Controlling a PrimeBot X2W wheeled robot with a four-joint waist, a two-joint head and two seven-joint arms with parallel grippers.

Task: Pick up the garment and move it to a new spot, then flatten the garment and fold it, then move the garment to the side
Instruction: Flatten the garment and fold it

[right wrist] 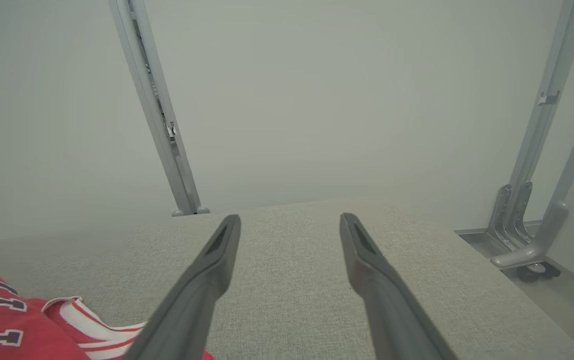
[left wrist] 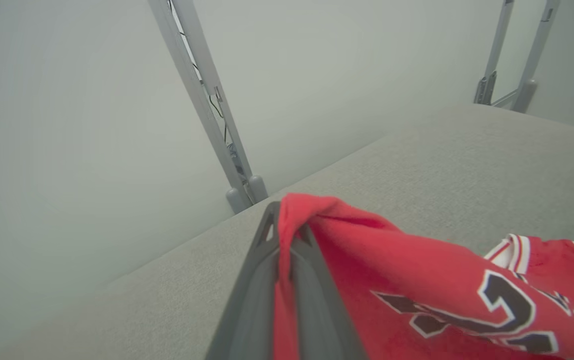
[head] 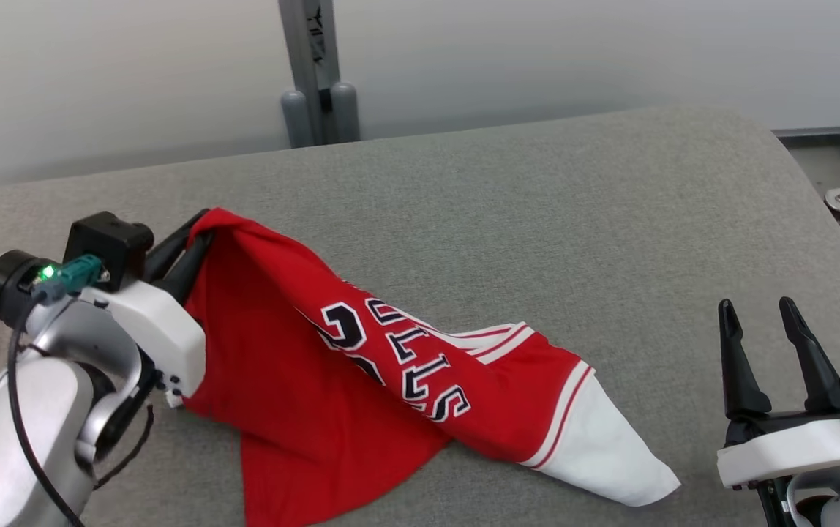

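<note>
jersey [head: 281, 366], red, white-trimmed, draped on grey woven table [head: 537, 205], left jaws pinching its peak, right jaws wide

Head view downward, wrist views low — shared garment [head: 281, 380]

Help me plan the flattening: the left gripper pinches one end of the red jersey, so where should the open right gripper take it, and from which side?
Probably the white corner of the jersey, approached from the robot's right, low over the table. It tapers to a free point nearest the right gripper, opposite the left gripper, so pulling should stretch it.
</note>
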